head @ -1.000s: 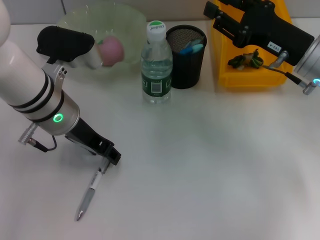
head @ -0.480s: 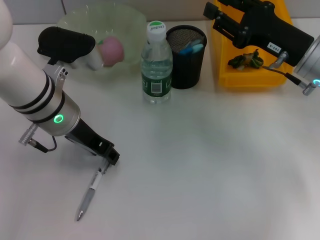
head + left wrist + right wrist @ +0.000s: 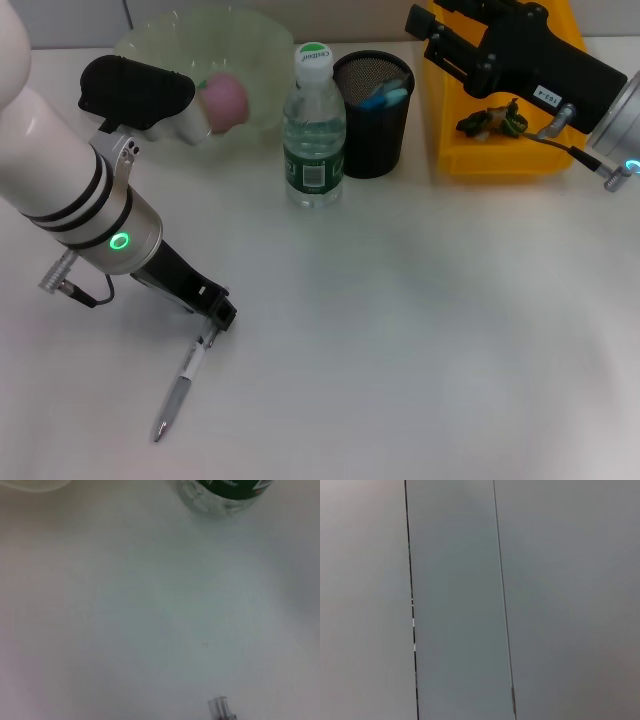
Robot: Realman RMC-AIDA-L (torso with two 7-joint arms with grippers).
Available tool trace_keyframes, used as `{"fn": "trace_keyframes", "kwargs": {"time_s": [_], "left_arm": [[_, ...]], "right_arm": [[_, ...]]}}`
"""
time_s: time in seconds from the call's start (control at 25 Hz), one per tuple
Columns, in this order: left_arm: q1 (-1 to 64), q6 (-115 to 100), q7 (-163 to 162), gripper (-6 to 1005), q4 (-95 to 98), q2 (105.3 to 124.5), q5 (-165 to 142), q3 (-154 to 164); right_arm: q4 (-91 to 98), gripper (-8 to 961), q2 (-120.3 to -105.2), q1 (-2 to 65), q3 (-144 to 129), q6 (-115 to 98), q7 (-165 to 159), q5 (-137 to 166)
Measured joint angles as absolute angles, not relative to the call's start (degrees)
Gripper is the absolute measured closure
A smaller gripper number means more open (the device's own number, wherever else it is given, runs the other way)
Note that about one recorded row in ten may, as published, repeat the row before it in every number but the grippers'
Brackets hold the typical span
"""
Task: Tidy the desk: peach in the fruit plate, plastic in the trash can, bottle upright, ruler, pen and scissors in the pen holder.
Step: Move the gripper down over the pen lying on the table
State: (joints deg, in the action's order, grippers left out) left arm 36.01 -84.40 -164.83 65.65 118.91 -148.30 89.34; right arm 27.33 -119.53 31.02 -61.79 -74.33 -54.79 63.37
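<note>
The pen (image 3: 178,386) lies on the desk (image 3: 420,330) at the front left, and its upper end also shows in the left wrist view (image 3: 220,708). My left gripper (image 3: 218,316) hangs low right at that upper end. The peach (image 3: 224,97) rests in the fruit plate (image 3: 160,45). The bottle (image 3: 313,128) stands upright beside the pen holder (image 3: 371,130), which holds the blue scissors (image 3: 386,96). Crumpled plastic (image 3: 490,121) lies in the trash can (image 3: 495,160). My right gripper (image 3: 422,30) hovers open over the can's back left corner. The ruler is hidden.
My left forearm (image 3: 70,190) reaches over the desk's left side, in front of the fruit plate. The right arm (image 3: 540,70) crosses above the trash can. The bottle's base (image 3: 225,495) shows in the left wrist view. The right wrist view shows only grey wall panels.
The left arm has shifted very slightly; the pen lies where it was. The right arm has not moved.
</note>
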Motion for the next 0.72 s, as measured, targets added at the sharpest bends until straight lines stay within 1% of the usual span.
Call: {"fn": "trace_keyframes", "kwargs": {"time_s": [0.2, 0.64, 0.72], "left_arm": [[36.2, -84.3, -164.8, 561, 65.8, 118.91, -148.3, 90.2], [36.7, -85.0, -164.9, 568, 67.0, 119.14, -148.2, 90.5], [36.9, -85.0, -164.9, 586, 67.0, 119.12, -148.4, 90.5]], "right_arm": [[27.3, 470, -119.53, 31.0, -61.8, -74.3, -54.8, 63.4], [27.6, 470, -119.53, 31.5, -61.8, -74.0, -54.8, 63.2], [27.4, 470, -119.52, 31.6, -61.8, -73.9, -54.8, 62.7]]}}
